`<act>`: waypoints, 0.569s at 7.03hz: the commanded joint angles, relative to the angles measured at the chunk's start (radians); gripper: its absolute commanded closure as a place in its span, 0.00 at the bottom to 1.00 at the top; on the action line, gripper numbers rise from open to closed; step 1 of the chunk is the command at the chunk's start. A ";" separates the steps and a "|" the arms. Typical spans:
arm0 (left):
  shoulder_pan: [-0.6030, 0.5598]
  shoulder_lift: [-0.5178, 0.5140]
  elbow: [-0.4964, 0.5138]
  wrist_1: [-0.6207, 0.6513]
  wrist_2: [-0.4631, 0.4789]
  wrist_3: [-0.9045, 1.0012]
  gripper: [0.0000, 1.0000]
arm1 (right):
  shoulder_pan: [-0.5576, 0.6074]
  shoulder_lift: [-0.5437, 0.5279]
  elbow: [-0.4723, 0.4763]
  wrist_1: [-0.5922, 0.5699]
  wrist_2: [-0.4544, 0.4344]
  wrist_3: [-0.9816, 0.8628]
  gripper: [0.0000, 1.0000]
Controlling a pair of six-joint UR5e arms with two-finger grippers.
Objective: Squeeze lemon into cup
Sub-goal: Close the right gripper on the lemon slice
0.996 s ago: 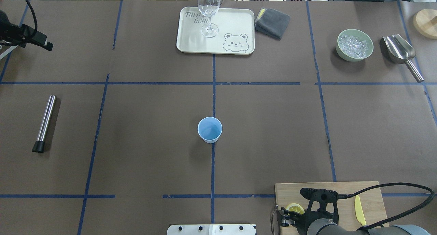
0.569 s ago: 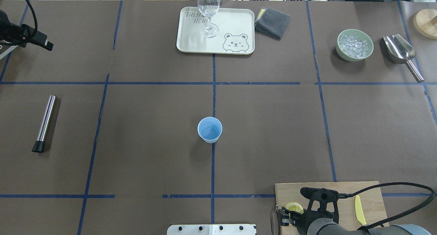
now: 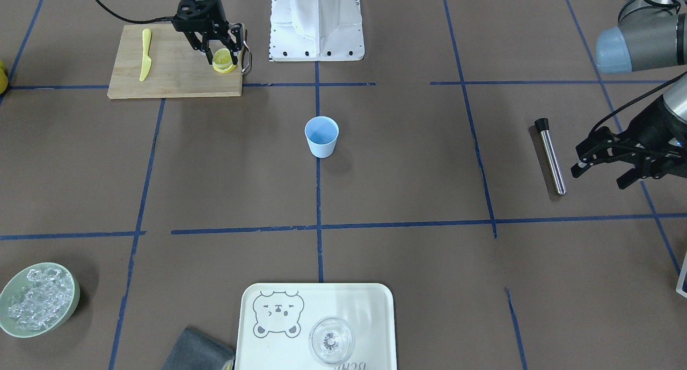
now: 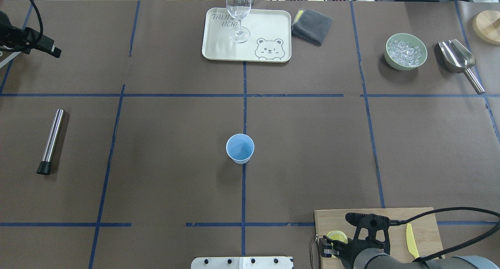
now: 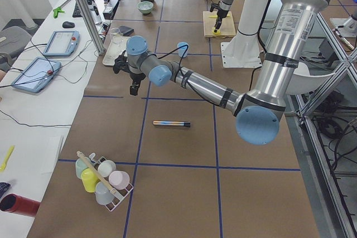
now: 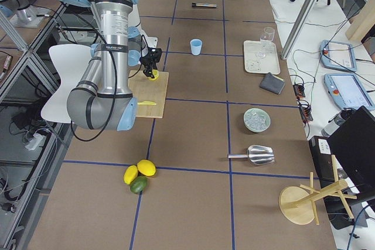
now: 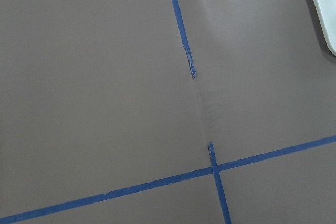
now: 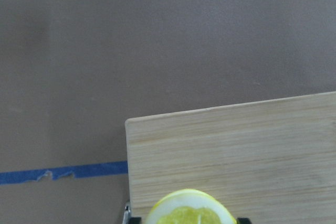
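The lemon (image 3: 224, 64) is a yellow slice on the near-left corner of the wooden cutting board (image 3: 166, 74). In the right wrist view the lemon (image 8: 191, 212) fills the span between my two fingertips. My right gripper (image 3: 221, 56) points down over it, with its jaws closed against the slice's sides. A second slice cannot be told apart. The light-blue cup (image 4: 240, 148) stands upright and empty at the table's middle, well away from the board. My left gripper (image 3: 598, 175) hovers open and empty at the far left, above bare table.
A yellow knife (image 4: 411, 241) lies on the board. A steel rod (image 4: 50, 141) lies at the left. At the far side are a tray (image 4: 269, 23) with a clear glass (image 4: 238, 15), a grey cloth (image 4: 311, 25), a green ice bowl (image 4: 405, 51) and a metal scoop (image 4: 459, 60).
My right wrist has barely moved over the lemon slice. The left arm has barely moved.
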 commanded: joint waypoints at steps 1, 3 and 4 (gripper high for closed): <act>0.000 0.000 0.000 0.000 0.000 0.000 0.00 | 0.008 -0.016 0.031 -0.001 0.002 0.000 0.45; 0.000 -0.003 -0.002 0.000 0.000 0.000 0.00 | 0.066 -0.019 0.086 -0.058 0.046 -0.002 0.45; 0.002 -0.003 -0.002 0.000 -0.002 0.000 0.00 | 0.112 -0.015 0.100 -0.066 0.082 -0.002 0.45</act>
